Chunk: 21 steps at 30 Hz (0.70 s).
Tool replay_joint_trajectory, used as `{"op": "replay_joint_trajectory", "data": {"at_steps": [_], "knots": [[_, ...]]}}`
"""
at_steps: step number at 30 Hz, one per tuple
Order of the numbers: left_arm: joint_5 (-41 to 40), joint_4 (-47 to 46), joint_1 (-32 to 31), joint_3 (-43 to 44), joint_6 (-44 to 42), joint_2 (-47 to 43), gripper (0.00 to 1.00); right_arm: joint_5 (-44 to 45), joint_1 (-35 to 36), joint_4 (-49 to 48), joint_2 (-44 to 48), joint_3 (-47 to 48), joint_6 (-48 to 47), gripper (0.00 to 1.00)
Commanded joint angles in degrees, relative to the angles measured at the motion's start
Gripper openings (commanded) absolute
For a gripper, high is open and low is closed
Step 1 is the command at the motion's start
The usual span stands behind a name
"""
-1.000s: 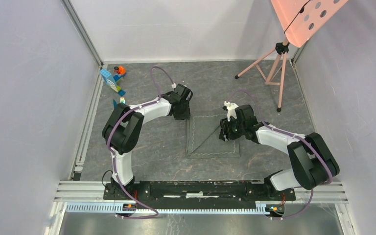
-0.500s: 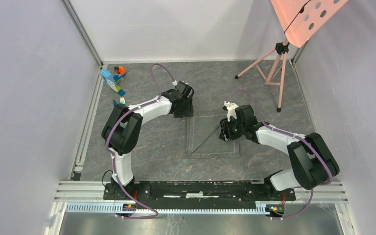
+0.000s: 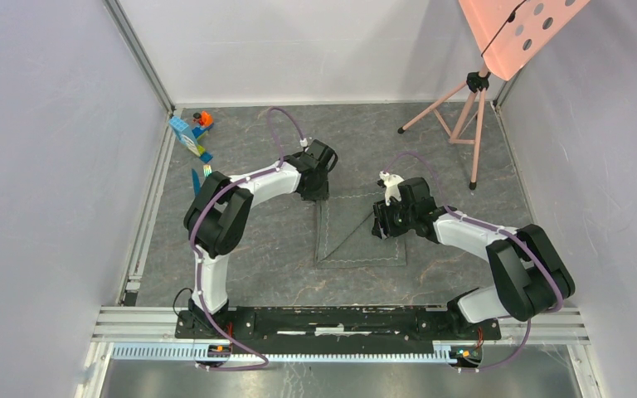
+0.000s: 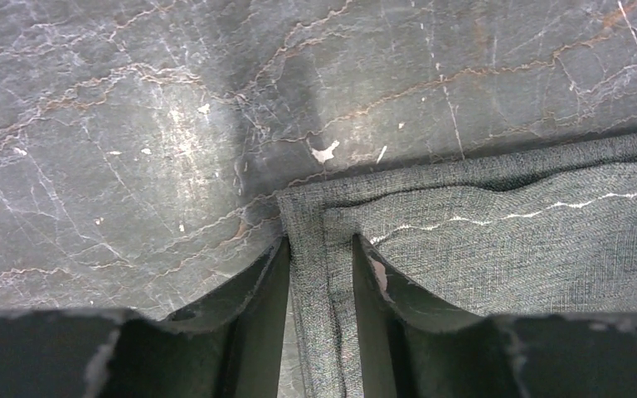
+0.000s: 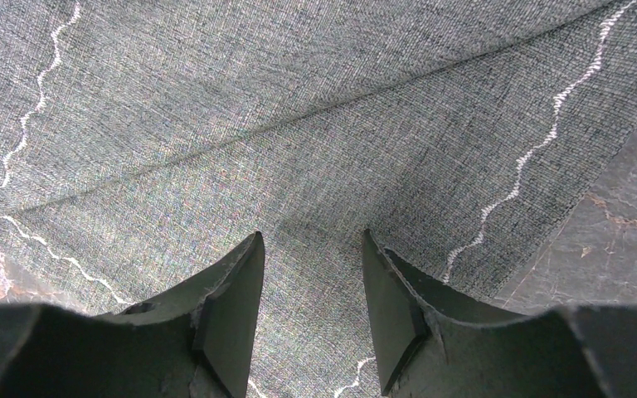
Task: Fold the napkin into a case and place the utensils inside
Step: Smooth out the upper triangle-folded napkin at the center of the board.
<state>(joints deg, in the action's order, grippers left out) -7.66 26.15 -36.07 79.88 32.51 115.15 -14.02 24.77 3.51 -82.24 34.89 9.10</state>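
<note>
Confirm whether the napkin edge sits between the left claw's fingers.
Yes: the napkin edge runs up between the left claw fingers.

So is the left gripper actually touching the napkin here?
Touching. The left wrist view shows the napkin's corner edge running between the fingers of the left gripper, with the cloth lying flat between them.

one napkin (image 3: 362, 232), two utensils (image 3: 201, 175), one tripod (image 3: 463, 116)
</note>
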Motion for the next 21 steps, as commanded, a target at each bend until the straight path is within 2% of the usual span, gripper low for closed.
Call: {"op": "replay_joint_trajectory", "data": {"at_steps": [1, 10, 14, 21], "knots": [[-2.7, 0.8, 0.1, 1.5, -1.4, 0.6, 0.37, 2.1, 0.3, 1.1, -2.0, -0.7, -0.8, 0.53], [-3.9, 0.3, 0.2, 0.1, -0.9, -0.6, 0.23, 4.3, 0.3, 1.6, -3.3, -0.2, -2.2, 0.53], [-4.4, 0.3, 0.6, -0.6, -0.8, -1.2, 0.19, 6.7, 0.3, 2.9, -4.0, 1.1, -3.7, 0.52], [-2.1, -0.4, 0.8, -3.5, 0.6, -5.7, 0.19, 18.2, 0.4, 6.6, -4.7, 4.3, -8.2, 0.53]]}}
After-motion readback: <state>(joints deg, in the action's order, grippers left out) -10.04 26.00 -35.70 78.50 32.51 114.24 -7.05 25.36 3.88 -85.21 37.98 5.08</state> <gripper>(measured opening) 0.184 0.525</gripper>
